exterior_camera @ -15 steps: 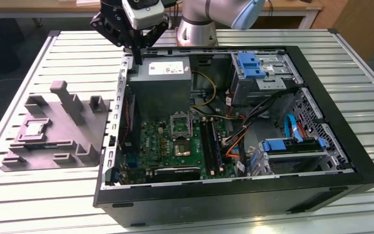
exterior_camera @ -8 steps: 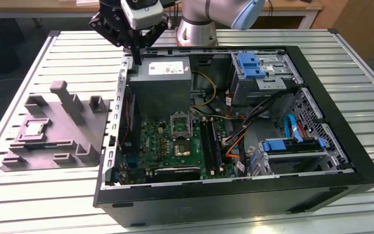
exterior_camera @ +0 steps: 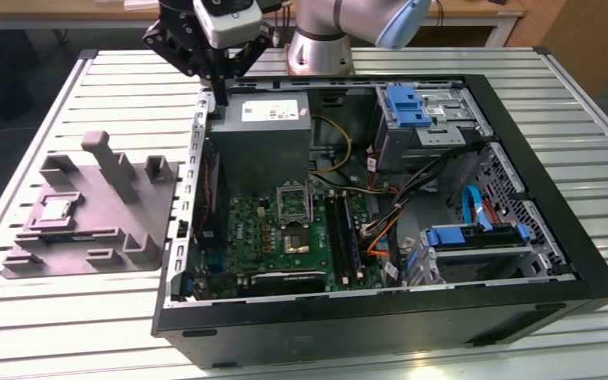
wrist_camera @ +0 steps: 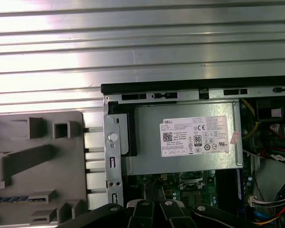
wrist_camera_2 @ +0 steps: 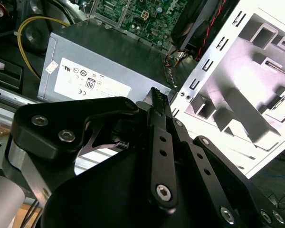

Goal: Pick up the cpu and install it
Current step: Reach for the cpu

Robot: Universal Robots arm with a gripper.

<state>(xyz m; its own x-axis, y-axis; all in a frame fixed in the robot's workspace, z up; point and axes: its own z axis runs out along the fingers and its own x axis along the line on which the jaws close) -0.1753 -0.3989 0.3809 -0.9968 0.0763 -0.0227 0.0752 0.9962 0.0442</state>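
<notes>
1. While the pincer (exterior_camera: 218,77) hung above the far corner of the open computer case (exterior_camera: 389,332), its black fingers were clenched together with nothing between them. The second wrist view showed the tips meeting.
2. The cpu (exterior_camera: 53,210) lay flat on the grey plastic fixture (exterior_camera: 114,233), toward the exterior view's left. It was outside the case and well apart from the pincer.
3. The fixture stood on the slatted metal surface (exterior_camera: 51,317), just beside the case. Upright pegs and ramps rose from the fixture near the cpu.
4. The slotted silver side wall (exterior_camera: 196,158) of the case stood between the fixture and the green motherboard (exterior_camera: 267,237).
5. A grey power supply (exterior_camera: 267,134) with a white label sat right below the pincer, between it and the socket (exterior_camera: 295,236) on the motherboard.
6. The socket's metal frame lay next to the power supply's edge, and memory sticks (exterior_camera: 343,233) stood just beside the socket on the exterior view's right.
7. A yellow cable (exterior_camera: 343,146) looped beside the power supply, and orange and black cables crossed the case floor past the memory sticks.
8. A blue drive cage (exterior_camera: 408,107) filled the far corner on the exterior view's right, and a blue bracket (exterior_camera: 473,236) sat nearer the front, both well apart from the socket.
</notes>
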